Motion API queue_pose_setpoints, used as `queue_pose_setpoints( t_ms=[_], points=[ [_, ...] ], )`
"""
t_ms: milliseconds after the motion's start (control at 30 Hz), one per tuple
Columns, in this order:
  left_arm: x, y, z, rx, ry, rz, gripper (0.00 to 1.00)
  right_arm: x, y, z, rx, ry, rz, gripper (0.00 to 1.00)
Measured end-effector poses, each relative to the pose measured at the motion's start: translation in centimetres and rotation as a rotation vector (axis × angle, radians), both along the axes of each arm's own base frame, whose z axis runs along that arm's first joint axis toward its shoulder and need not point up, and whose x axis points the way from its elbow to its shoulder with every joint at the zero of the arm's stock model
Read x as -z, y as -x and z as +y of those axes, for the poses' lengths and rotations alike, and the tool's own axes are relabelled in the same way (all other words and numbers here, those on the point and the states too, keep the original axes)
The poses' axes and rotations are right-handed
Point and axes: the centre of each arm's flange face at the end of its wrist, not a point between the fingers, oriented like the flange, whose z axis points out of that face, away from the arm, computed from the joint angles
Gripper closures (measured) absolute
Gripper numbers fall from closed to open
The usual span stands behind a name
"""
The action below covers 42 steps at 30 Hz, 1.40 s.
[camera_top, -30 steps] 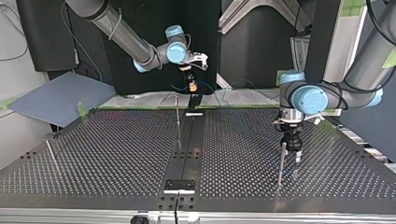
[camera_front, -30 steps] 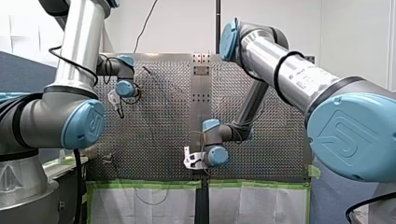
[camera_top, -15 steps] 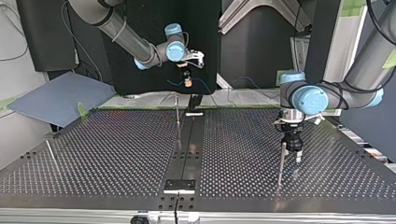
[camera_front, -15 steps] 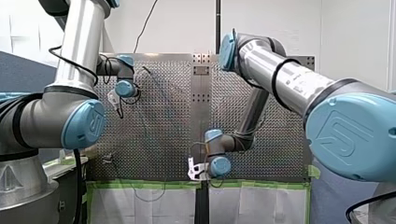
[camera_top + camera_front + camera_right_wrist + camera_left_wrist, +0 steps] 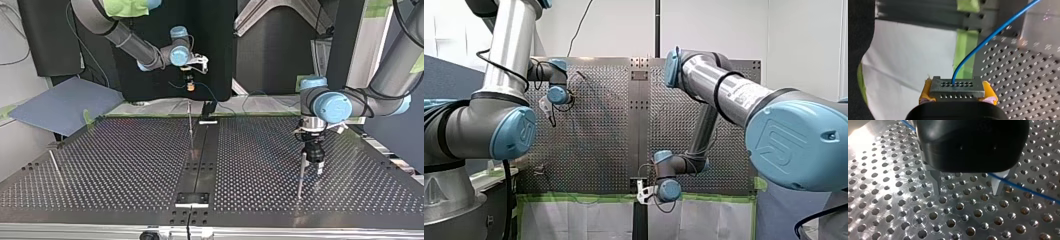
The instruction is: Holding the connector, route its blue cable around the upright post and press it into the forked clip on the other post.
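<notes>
- Perforated metal table (image 5: 125,160) takes up most of the room ahead. A dark strip (image 5: 200,165) runs down its centre, and a thin middle post (image 5: 190,125) stands upright at the strip's edge.
- Behind and above the middle post, past the table's edge, hangs the connector (image 5: 957,87), a dark grey block with rows of small holes.
- On either end of it the right gripper (image 5: 957,93) has its yellow pads (image 5: 925,94) pressed in, pinching the connector tight.
- From the holed face the blue cable (image 5: 988,37) rises and curves away over the table. Beneath it lie green tape (image 5: 965,55) and a white sheet (image 5: 910,62).
- Well to the side of the middle post, at the top view's right, a second upright post (image 5: 302,175) stands with the left gripper (image 5: 315,164) just beside it.
- Its fingers (image 5: 935,182) are spread apart, low over the holes, with nothing between them. The cable runs past the pale one, and I cannot tell whether it touches.
- Far on the other side of the middle post, a thin rod (image 5: 55,167) leans near the table's edge, with a blue-grey board (image 5: 65,105) beyond it.
</notes>
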Motion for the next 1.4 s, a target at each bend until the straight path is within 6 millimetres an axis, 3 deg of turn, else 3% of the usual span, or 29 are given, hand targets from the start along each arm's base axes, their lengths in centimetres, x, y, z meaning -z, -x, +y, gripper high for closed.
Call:
queue_pose_setpoints(
  t_ms=[333, 533, 900, 1067, 1400],
  points=[
    [0.0, 0.0, 0.1, -0.001, 0.0, 0.0, 0.0, 3.3, 3.9, -1.9, 0.059, -0.01, 0.034, 1.0],
    [0.0, 0.0, 0.1, -0.002, 0.0, 0.001, 0.0, 4.3, 4.2, -1.8, 0.056, -0.003, 0.047, 1.0],
    [0.1, 0.0, 0.2, -0.004, 0.0, 0.003, 0.0, 4.4, 4.3, -1.9, 0.051, 0.009, 0.058, 1.0],
    [0.1, 0.0, 0.2, -0.006, 0.001, 0.004, 0.0, 3.7, 4.1, -2.0, 0.041, 0.019, 0.072, 1.0],
    [0.1, 0.0, 0.4, -0.01, 0.001, 0.007, 0.0, 0.0, 5.2, -2.7, 0.064, 0.076, 0.034, 1.0]
  ],
)
